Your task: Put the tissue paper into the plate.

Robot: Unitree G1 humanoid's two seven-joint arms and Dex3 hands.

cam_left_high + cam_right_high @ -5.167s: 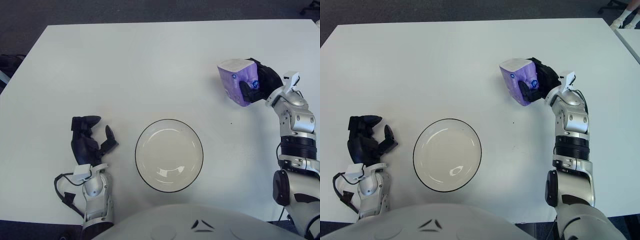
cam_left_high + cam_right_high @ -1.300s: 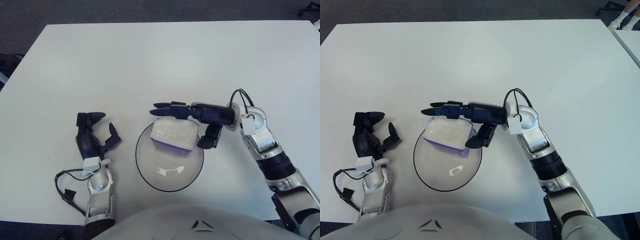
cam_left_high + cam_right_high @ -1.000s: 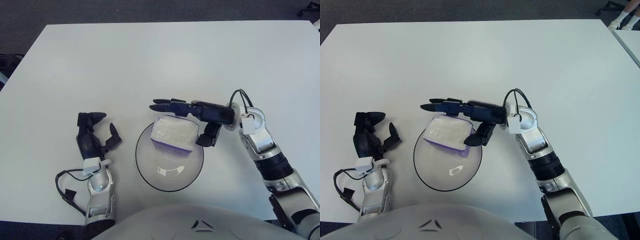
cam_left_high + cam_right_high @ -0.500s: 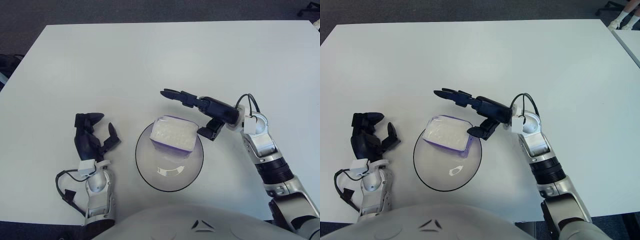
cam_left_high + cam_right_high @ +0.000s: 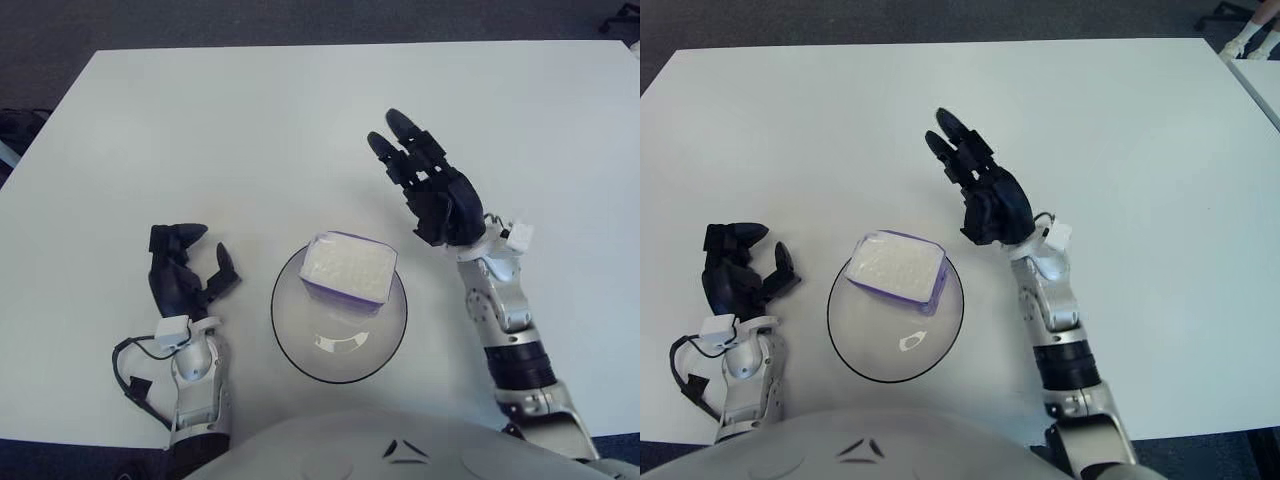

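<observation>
- Left eye view: the right hand (image 5: 432,192) is being held fully spread, grasping nothing, right of the plate (image 5: 290,330).
- The tissue paper (image 5: 348,272) is being carried by the plate.
- The left hand (image 5: 184,274) is being held loosely spread, left of the plate.

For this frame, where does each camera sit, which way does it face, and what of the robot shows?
Left eye view: on the head, looking forward and down at the white table; shows the left hand, the open right hand and the torso's top edge.
Right eye view: beside it, facing the same way; same body parts, everything shifted leftward.
Shared: the tissue paper lying in the plate, the left hand left of the plate, the right hand raised to its right.
</observation>
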